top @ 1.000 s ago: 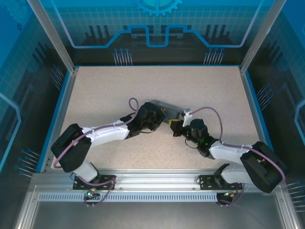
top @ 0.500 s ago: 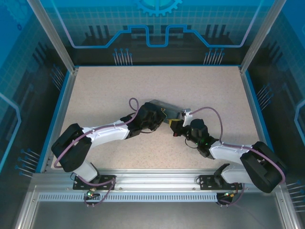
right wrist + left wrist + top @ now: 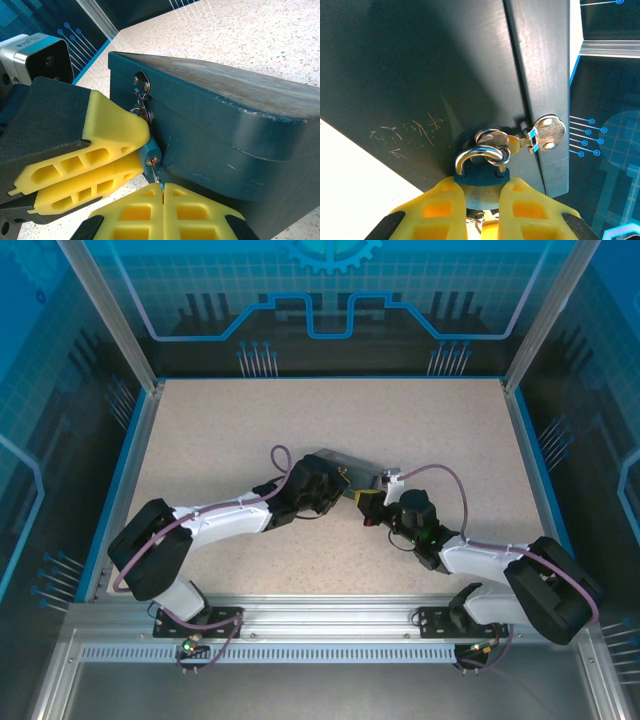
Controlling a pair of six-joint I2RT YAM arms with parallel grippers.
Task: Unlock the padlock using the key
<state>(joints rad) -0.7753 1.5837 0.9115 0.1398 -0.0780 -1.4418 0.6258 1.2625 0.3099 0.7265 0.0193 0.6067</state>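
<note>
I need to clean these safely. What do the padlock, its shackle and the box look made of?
The padlock looks blue-coated and matte; metal or plastic, I cannot tell. Its shackle seems bare polished metal: silvery, with bright glints. The box looks painted dark teal with a smooth satin finish and pale scratches; the material underneath is unclear.

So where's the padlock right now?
The padlock hangs on the dark box's hasp, its body pinched in the left gripper; the right wrist view shows the right gripper's key at its keyhole.
</note>
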